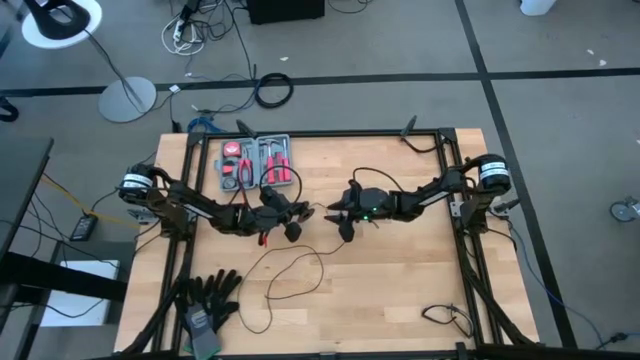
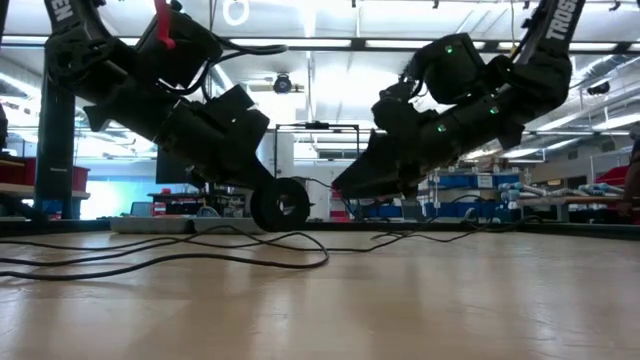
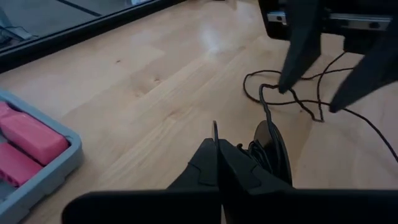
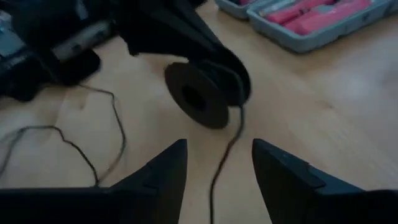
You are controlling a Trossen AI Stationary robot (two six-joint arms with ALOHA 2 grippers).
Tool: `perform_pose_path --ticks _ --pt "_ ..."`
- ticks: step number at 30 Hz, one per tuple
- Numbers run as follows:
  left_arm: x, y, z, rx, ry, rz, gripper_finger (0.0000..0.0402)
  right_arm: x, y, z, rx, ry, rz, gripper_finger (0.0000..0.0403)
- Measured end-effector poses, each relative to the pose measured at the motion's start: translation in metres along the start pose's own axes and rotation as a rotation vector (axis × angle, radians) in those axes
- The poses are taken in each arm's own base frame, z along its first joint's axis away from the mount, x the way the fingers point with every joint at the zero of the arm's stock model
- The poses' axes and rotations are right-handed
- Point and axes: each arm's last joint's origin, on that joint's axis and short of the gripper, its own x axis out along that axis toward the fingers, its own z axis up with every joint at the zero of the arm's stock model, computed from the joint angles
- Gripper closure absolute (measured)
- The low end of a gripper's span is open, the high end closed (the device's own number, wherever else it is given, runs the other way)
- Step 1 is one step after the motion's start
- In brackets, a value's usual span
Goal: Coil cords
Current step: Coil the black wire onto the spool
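Observation:
The cord is a thin black wire lying in slack loops (image 1: 295, 270) on the wooden table (image 1: 400, 290). It ends in a round black disc (image 4: 198, 96) with wire wound behind it. My left gripper (image 3: 217, 152) is shut at the disc in the middle of the table. My right gripper (image 4: 217, 165) faces it from the right, open. A strand of cord (image 4: 225, 155) drops from the disc and runs between the right gripper's fingers without plainly touching either. My left gripper holds the cord's disc end (image 3: 268, 149), which sits against the side of its shut fingers. The fingers themselves hide what they grip. They slant down from the table's left. The disc (image 2: 280, 204) stands on edge below them, just above the table or on it; I cannot tell which.
A grey tray of red-handled tools (image 1: 257, 162) sits at the far left of the table. Black gloves (image 1: 205, 300) lie at the near left corner and a short black cable (image 1: 445, 318) at the near right. Dark frame rails (image 1: 470, 270) run along the table's sides.

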Motion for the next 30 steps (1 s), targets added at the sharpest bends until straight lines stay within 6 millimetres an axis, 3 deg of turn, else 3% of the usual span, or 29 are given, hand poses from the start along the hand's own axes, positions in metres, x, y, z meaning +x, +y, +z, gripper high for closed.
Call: perform_pose_path --ticks 11,19,30 --pt "0.000 -0.001 0.001 -0.008 -0.010 -0.006 0.0402 -0.001 -0.002 -0.003 -0.019 0.005 -0.124 0.0249" --pt "0.000 -0.003 0.006 -0.044 -0.057 -0.026 0.0402 -0.002 0.010 -0.008 -0.016 0.010 -0.086 0.0391" --pt "0.000 -0.002 0.006 -0.067 -0.056 -0.024 0.0402 -0.002 0.015 -0.008 0.043 0.011 -0.038 0.0364"
